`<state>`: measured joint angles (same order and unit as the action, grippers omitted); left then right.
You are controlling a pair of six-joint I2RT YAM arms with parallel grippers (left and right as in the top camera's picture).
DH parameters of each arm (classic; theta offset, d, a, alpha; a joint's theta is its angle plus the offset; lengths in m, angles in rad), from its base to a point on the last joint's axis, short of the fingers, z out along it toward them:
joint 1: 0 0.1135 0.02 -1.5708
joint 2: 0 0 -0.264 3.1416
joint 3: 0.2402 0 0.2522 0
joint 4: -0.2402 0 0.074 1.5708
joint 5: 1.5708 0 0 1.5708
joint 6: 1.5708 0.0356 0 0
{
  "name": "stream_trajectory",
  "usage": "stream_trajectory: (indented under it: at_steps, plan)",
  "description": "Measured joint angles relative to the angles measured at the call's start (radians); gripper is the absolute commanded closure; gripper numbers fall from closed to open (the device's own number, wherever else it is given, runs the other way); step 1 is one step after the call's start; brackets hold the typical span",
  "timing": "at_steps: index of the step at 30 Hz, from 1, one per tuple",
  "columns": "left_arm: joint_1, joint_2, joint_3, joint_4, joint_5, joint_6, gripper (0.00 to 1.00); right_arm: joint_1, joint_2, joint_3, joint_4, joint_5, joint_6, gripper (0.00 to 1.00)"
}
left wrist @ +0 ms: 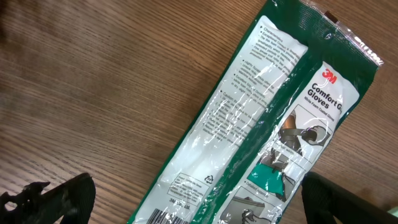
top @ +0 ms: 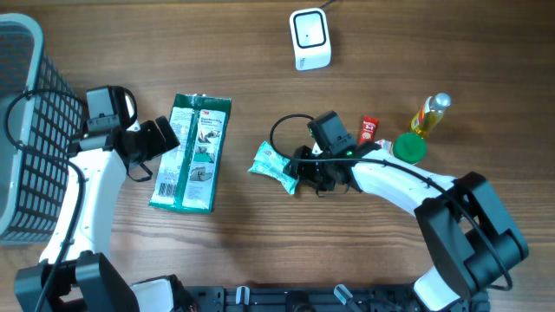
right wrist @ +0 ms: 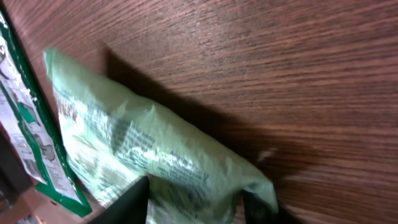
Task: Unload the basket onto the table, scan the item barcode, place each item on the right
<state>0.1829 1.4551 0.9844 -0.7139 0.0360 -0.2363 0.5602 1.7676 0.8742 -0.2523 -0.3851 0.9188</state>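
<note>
One pale green pouch (top: 274, 166) is my item. It lies on the wooden surface (top: 451, 52) near the middle of the overhead view, at about 7 o'clock from the white scanner (top: 310, 39), which sits well apart from it near the far edge.

The right gripper (top: 302, 173) is at the pouch's 3 o'clock end. On my right wrist camera its two dark fingers (right wrist: 134, 202) stand one on each side of the pouch's crumpled end, partly apart. I cannot tell whether they press on the film or only flank it.

At 9 o'clock from the pouch, near it, a long green gloves packet (top: 191, 152) lies printed side up. The left gripper (top: 160, 139) hangs at the packet's 10 o'clock edge. Its fingers (left wrist: 68, 196) are spread wide with nothing between them but the packet below.

At 3 o'clock from the pouch, beyond the right arm, I see three things close together: a red sachet (top: 369, 130), a round green lid (top: 410, 148) and a bottle of yellow liquid (top: 431, 115). A grey mesh basket (top: 22, 130) fills the far 9 o'clock edge.
</note>
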Motion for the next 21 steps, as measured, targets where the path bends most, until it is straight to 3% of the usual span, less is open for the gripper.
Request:
stream_trajectory:
  at_steps: [1,2,7,11,15,21]
  plan:
    - [0.0,0.0,0.0,0.0,0.0,0.0,0.0,0.0,0.001,0.0,0.004,-0.001,0.005,0.9]
    - [0.0,0.0,0.0,-0.001,0.0,0.0,0.0,0.0,0.002,0.0,0.01,-0.005,0.0,0.96]
    - [0.0,0.0,0.0,0.0,0.0,0.0,0.0,-0.003,-0.023,-0.001,0.011,-0.013,-0.061,0.96]
    - [0.0,0.0,0.0,0.0,0.0,0.0,0.0,-0.005,-0.2,-0.004,0.014,-0.006,-0.319,0.96]
    - [0.0,0.0,0.0,0.0,0.0,0.0,0.0,-0.005,-0.365,-0.004,0.009,-0.007,-0.443,0.96]
    - [0.0,0.0,0.0,0.0,0.0,0.0,0.0,-0.005,-0.382,-0.004,-0.024,-0.019,-0.544,0.96]
